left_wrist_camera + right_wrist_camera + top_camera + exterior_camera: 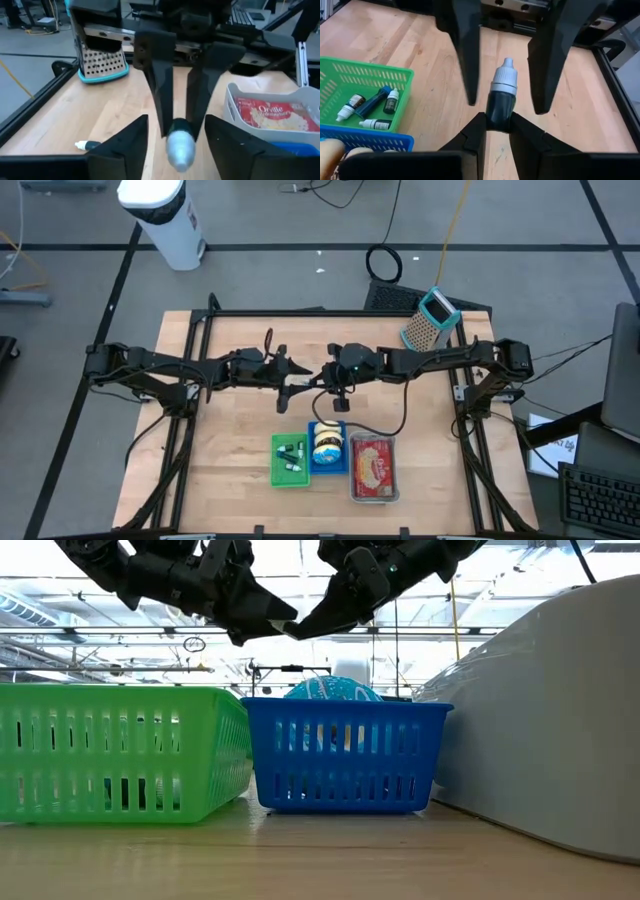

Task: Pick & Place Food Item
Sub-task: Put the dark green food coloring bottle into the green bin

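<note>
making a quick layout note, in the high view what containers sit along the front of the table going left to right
green basket with small bottles in it → blue basket holding a food item → clear tub with a red food packet. The three sit side by side, below where the two grippers meet.

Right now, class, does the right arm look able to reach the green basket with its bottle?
Probably yes. The right pincer grips the bottle. The left pincer stands open on either side of it, not touching. The green basket lies close below, its top uncovered.
</note>
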`<state>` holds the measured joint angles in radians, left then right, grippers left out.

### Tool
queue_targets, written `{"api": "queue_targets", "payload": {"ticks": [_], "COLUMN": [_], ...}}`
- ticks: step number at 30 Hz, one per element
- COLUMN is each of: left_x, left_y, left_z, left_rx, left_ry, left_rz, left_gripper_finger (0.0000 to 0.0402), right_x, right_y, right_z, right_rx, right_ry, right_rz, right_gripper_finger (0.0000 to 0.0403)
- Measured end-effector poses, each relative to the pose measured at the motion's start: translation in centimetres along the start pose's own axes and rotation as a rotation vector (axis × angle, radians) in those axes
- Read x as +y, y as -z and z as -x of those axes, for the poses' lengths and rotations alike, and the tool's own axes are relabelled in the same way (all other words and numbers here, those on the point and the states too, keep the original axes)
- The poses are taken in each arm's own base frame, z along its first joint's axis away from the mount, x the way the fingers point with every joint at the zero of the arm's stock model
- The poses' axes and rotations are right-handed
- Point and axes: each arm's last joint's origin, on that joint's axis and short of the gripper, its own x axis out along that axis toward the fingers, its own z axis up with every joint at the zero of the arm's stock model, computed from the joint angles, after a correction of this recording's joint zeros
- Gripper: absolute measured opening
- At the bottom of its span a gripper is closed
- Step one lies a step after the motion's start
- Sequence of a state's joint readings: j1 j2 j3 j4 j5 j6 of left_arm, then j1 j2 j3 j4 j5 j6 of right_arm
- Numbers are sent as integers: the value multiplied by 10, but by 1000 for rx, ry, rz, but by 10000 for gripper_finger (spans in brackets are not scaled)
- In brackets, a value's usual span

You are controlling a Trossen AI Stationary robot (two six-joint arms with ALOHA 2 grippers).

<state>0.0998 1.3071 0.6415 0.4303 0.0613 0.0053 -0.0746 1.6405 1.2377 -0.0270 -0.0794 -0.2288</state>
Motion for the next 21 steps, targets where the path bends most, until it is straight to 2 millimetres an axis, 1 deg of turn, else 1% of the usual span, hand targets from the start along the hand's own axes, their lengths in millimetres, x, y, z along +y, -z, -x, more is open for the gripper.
{"api": "queue_targets", "payload": {"ticks": [4, 7, 10, 15, 21], "left_x": [0, 0, 0, 0, 0], "left_y": [1, 1, 1, 1, 2], "left_z": [0, 0, 0, 0, 0], "left_rx": [10, 11, 12, 14, 20], "left_ry": [0, 0, 0, 0, 1], "left_rz": [-12, -15, -24, -42, -41], "left_gripper_finger": [212, 211, 201, 164, 99], "right_x": [0, 0, 0, 0, 0], "right_y": [0, 0, 0, 0, 0], "right_z": [0, 0, 0, 0, 0], "right_rx": [0, 1, 0, 0, 0], "right_ry": [2, 3, 3, 4, 5], "right_rz": [2, 3, 4, 17, 20], "right_gripper_finger": [59, 59, 59, 59, 59]}}
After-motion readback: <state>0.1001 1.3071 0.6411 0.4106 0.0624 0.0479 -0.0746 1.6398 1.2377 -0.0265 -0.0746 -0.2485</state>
